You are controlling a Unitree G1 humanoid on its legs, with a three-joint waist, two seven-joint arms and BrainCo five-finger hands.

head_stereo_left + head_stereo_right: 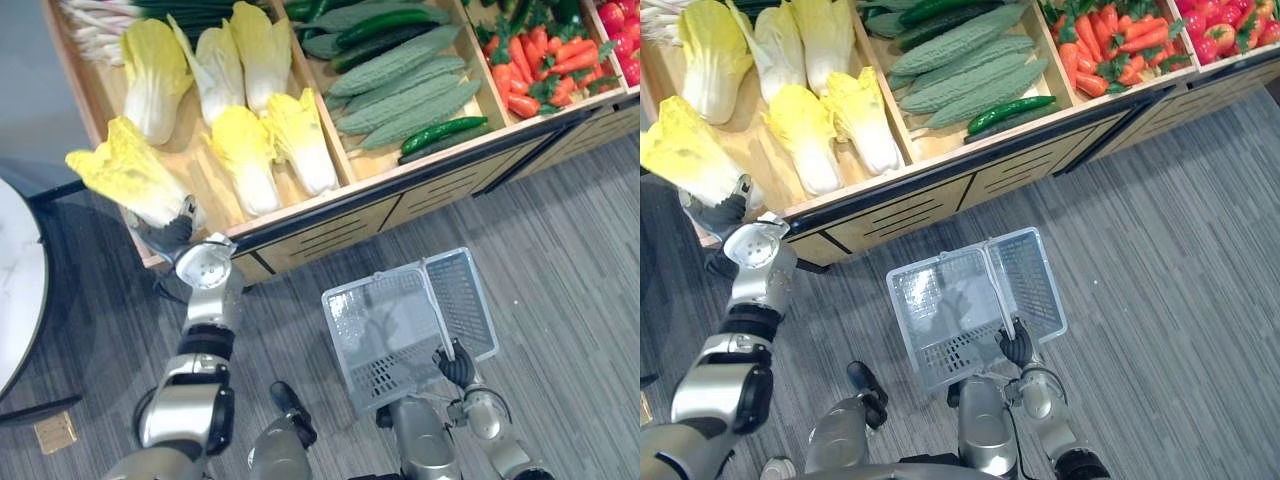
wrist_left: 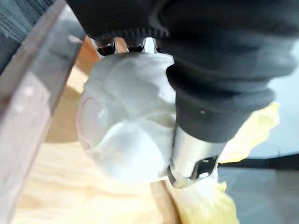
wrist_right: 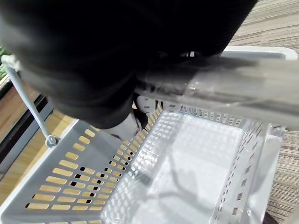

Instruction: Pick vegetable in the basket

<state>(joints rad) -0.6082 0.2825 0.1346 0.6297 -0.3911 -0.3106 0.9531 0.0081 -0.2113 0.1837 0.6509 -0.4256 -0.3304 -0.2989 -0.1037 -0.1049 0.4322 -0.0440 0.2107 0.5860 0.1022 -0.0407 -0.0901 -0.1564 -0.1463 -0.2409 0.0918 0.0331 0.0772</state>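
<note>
Left hand (image 1: pixel 168 236) clamped round a cabbage (image 1: pixel 122 168) over the bench's (image 1: pixel 300 240) left front corner; right hand (image 1: pixel 456 366) grips the basket (image 1: pixel 380 330) handle, before the bench

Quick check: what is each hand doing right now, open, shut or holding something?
Left hand: shut on a napa cabbage.
Right hand: shut on the basket handle.
</note>
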